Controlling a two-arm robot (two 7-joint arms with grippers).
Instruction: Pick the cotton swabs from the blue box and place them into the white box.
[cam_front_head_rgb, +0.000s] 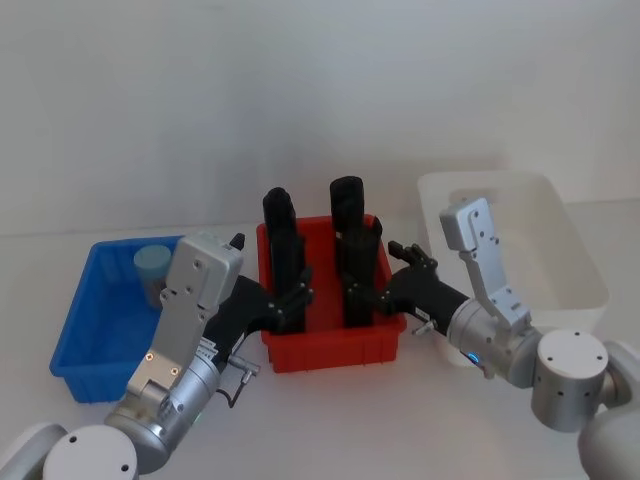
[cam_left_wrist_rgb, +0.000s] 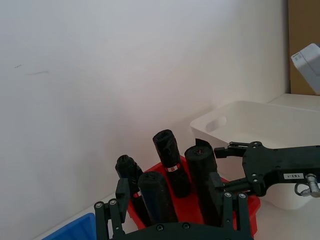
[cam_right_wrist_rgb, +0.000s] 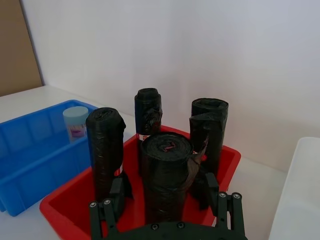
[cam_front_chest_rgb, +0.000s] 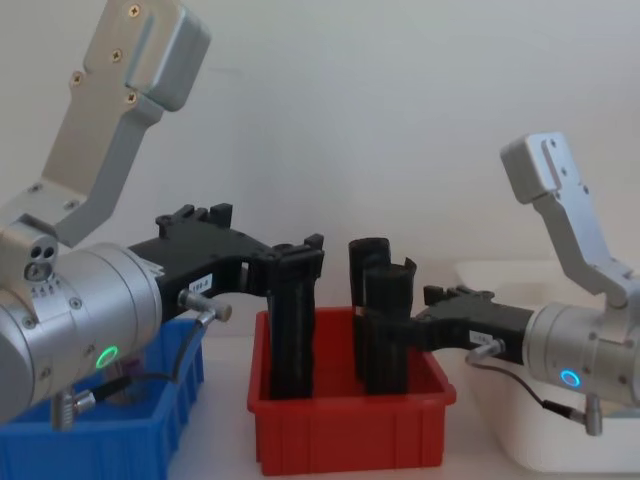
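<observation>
Red bin (cam_front_head_rgb: 330, 345) sits centrally, holding upright black rolls (cam_front_head_rgb: 347, 205). Blue box (cam_front_head_rgb: 75, 330) lies to its left, one cotton swabs tub (cam_front_head_rgb: 152, 268) inside. White box (cam_front_head_rgb: 580, 260) lies to its right. Left gripper (cam_front_head_rgb: 288, 303) and right gripper (cam_front_head_rgb: 375, 285) both reach into the red bin, among the rolls.

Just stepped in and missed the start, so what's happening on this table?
A two-armed robot has both pincers at the red bin of black rolls. The left pincer sits at its left side, the right pincer at its right. One cotton swab tub stands in the blue box. The white box holds nothing visible.
</observation>
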